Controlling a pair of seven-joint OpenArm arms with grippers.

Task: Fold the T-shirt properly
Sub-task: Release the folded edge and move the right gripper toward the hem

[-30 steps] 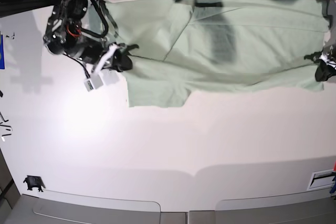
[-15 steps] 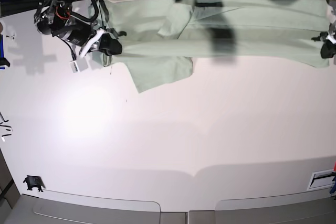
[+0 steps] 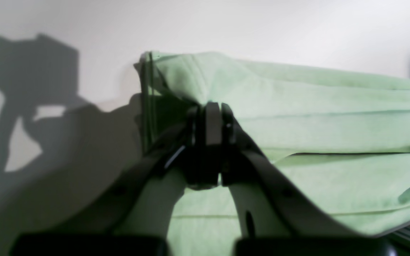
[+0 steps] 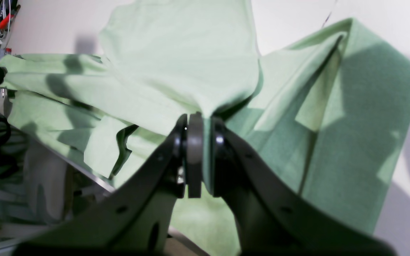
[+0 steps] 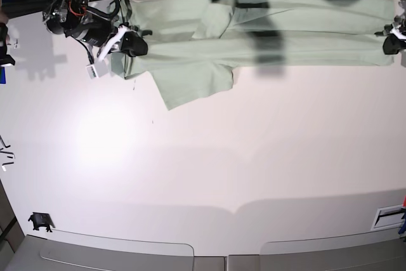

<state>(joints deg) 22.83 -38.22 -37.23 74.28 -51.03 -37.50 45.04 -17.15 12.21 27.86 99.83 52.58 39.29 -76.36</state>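
Pale sage-green soft cloth T-shirt (image 5: 266, 30) lies stretched along the far edge of the white table (image 5: 209, 169), first lengthwise fold laid. Left gripper (image 3: 208, 117) and right gripper (image 4: 199, 135) each pinch an end; sleeve flap untucked, cross folds left

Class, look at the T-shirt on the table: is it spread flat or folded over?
Folded over lengthwise. The T-shirt forms a narrow doubled band along the table's far edge, one sleeve sticking out, pinched by the right gripper and left gripper.
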